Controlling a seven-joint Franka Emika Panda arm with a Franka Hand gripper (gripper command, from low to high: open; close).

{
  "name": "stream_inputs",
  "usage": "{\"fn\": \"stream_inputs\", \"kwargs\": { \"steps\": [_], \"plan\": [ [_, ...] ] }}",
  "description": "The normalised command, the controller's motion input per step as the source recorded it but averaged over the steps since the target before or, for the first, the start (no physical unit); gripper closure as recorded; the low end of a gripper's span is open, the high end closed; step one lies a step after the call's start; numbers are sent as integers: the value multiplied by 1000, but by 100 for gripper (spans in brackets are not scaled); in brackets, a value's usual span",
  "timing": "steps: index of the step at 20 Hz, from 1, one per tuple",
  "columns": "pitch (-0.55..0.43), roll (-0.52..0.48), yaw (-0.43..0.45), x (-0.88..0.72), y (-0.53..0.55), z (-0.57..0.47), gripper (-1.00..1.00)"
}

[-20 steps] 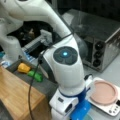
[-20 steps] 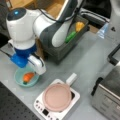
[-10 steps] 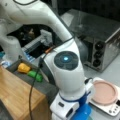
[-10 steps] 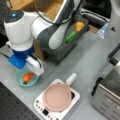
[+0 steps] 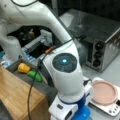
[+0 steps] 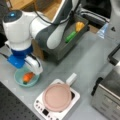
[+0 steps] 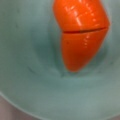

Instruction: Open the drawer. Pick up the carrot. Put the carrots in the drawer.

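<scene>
Already pulled out: the drawer point(image 6: 62, 47) point(image 5: 30, 83), dark grey, under the wooden cabinet top point(image 5: 17, 100), with a yellow toy piece point(image 6: 80, 25) point(image 5: 23, 68) and a green toy vegetable point(image 6: 70, 36) point(image 5: 35, 75) lying side by side inside. Not yet in there: the carrot point(image 6: 28, 77) point(image 7: 80, 35), resting in a pale teal bowl point(image 6: 18, 78) point(image 7: 27, 75) on the grey worktop point(image 6: 85, 62), well apart from the drawer, toward a front view's left. Bent steeply down over that bowl, the white arm point(image 6: 18, 30) point(image 5: 66, 75), wrist pointing at the worktop, blue collar just above the bowl's rim. Directly over the bowl, the end effector point(image 6: 33, 67), one white finger point(image 6: 35, 65) showing beside the carrot; fully open, cannot tell whether touching the carrot. Filling the wrist view: the carrot's orange tip against the bowl's floor, no fingers visible. Nearby: a small hot plate with a pink pan point(image 6: 57, 97) point(image 5: 103, 92) and a silver toaster oven point(image 5: 100, 42) point(image 6: 107, 100).
</scene>
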Motion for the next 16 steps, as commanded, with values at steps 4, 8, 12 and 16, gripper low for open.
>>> {"fn": "stream_inputs", "kwargs": {
  "steps": [4, 8, 12, 16],
  "plan": [
    [245, 87, -23, 439, -77, 127, -100],
    [323, 17, -56, 469, -30, 156, -100],
    [318, 13, -33, 496, -28, 161, -100],
    [319, 22, -26, 490, -43, 147, -100]
  ]
}}
